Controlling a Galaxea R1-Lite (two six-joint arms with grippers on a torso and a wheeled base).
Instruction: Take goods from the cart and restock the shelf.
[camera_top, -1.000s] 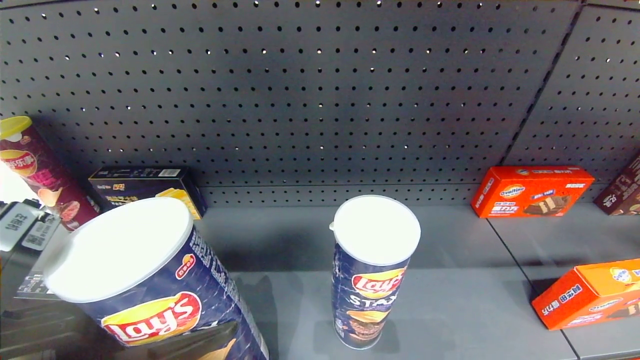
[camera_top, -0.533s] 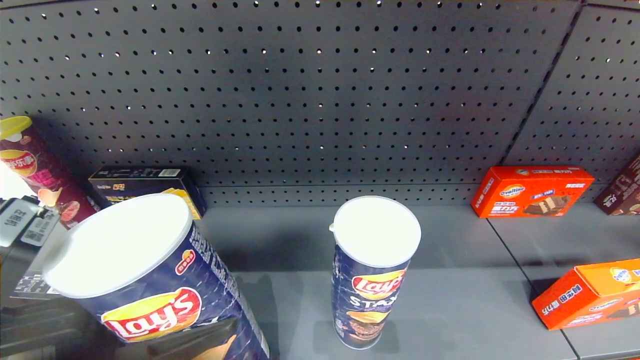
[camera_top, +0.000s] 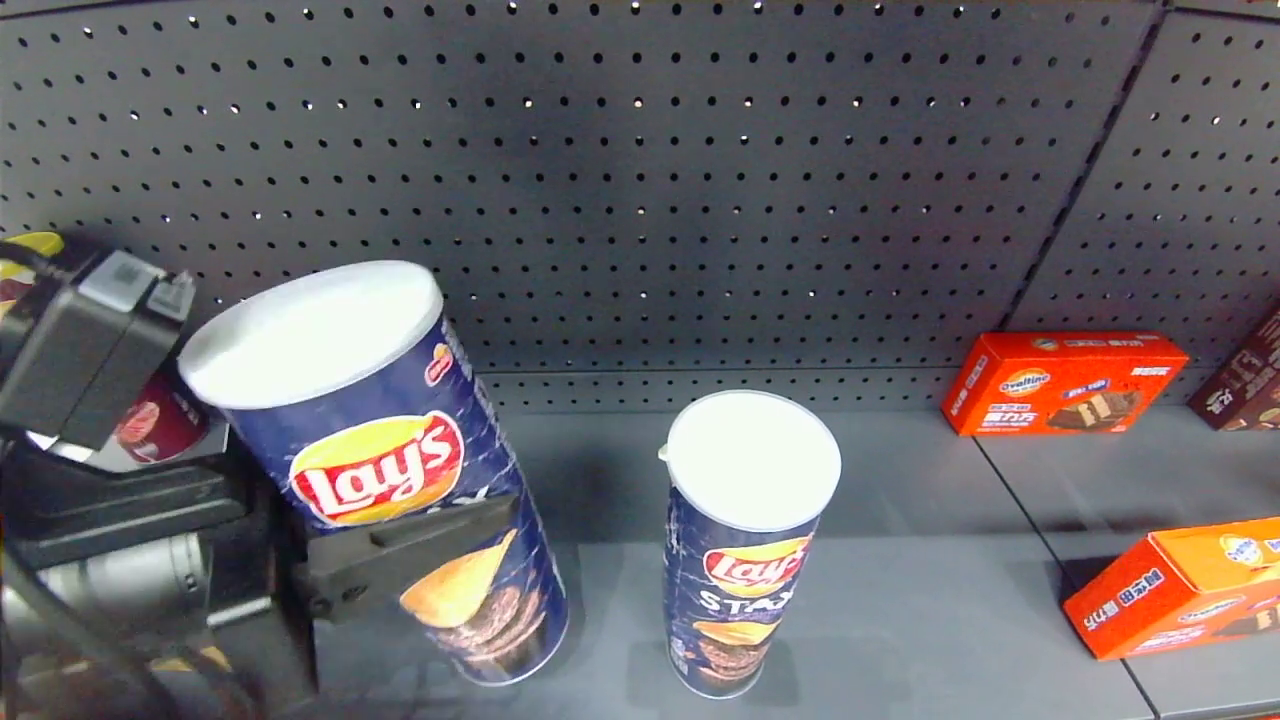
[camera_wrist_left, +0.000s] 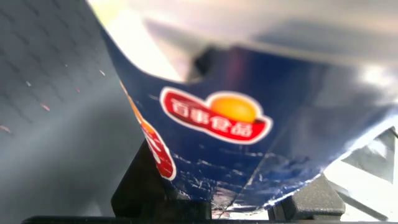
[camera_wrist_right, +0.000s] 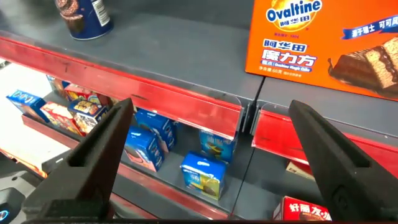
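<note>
Perforated panel (camera_top: 700, 200) behind smooth shelf (camera_top: 900, 600), left gripper (camera_top: 420, 550) pinching tilted cylindrical chip can (camera_top: 375, 465), right gripper (camera_wrist_right: 211, 155) spread

Bright even light, soft shadows on shelf (camera_top: 900, 600)

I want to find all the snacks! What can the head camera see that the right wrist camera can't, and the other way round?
The head view adds the left gripper holding a tilted chip can, plus the pegboard wall. The right wrist view adds the open right gripper and blue boxes lower down. Both have the orange box lying on the grey shelf.
</note>
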